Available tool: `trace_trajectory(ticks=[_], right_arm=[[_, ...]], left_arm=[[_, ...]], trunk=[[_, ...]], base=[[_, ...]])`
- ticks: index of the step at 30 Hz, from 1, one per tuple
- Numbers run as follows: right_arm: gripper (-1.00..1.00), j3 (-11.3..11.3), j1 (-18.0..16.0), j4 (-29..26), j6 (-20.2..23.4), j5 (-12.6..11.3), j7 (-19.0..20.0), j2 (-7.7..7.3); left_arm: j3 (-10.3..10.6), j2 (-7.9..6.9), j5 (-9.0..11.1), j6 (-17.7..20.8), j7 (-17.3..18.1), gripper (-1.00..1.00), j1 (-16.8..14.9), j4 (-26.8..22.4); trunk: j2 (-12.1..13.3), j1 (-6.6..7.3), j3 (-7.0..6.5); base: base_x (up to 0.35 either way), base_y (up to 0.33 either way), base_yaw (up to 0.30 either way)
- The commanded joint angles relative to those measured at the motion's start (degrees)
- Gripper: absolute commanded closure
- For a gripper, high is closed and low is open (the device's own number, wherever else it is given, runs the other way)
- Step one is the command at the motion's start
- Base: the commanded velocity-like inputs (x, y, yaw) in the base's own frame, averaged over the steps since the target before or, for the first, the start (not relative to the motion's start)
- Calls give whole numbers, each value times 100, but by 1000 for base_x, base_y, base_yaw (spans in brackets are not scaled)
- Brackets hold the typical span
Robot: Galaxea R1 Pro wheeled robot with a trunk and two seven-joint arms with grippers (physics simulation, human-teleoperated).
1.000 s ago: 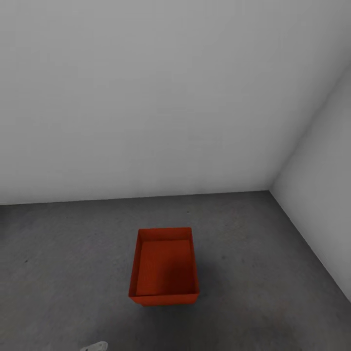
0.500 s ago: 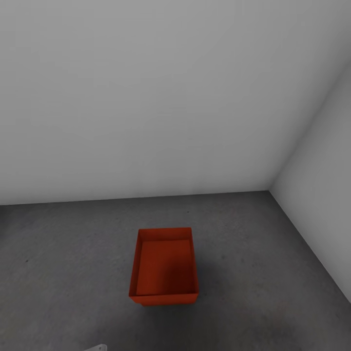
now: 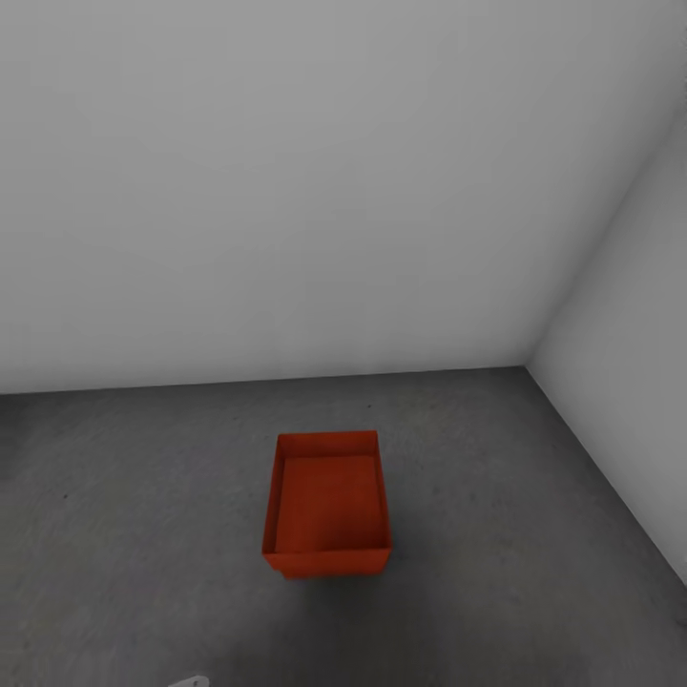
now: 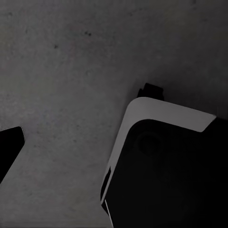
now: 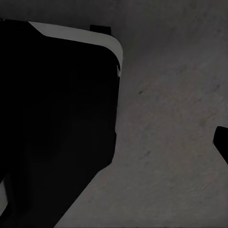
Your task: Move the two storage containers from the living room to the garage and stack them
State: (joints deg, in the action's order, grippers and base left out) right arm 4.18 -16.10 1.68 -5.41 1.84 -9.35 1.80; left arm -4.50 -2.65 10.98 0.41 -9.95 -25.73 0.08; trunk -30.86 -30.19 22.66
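- the head view looks down into a corner of the garage, where two plain grey walls (image 3: 286, 191) meet the floor (image 3: 124, 534), a dark grey, rough, concrete-like surface.
- one orange-red storage container (image 3: 327, 504) sits upright on that floor, open side up, near the middle of the view and well apart from both walls.
- its inside looks bare, with the far wall and the flat bottom in plain sight; whether a second bin is nested in it cannot be told.
- a small pale piece of the robot's body (image 3: 189, 681) peeks in at the lower edge of the head view, left of the container and well apart from it.
- the left wrist view looks down on the concrete floor (image 4: 61, 71), with the robot's dark base (image 4: 166, 175) and its pale rim alongside; one dark fingertip (image 4: 9, 145) of the left gripper shows at the edge, so how the jaws stand cannot be told.
- the right wrist view shows the same kind of floor (image 5: 171, 118) beside the dark base (image 5: 57, 118); one dark fingertip (image 5: 221, 140) of the right gripper shows at the edge, and its jaw state cannot be told either.
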Motion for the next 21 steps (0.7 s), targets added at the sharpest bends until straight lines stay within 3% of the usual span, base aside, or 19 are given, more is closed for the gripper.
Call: trace_trajectory(ticks=[1,21], right_arm=[[-100,39,-7,18,-21,21,-33,1],[-100,37,-7,22,-8,-31,-31,24]], left_arm=[[-43,0,1,8,-6,-100,-3,1],[-42,10,1,67,1,-100,4,1]], trunk=[[-8,1,7],[-8,1,7]], base=[[-308,94,0],[-313,96,0]])
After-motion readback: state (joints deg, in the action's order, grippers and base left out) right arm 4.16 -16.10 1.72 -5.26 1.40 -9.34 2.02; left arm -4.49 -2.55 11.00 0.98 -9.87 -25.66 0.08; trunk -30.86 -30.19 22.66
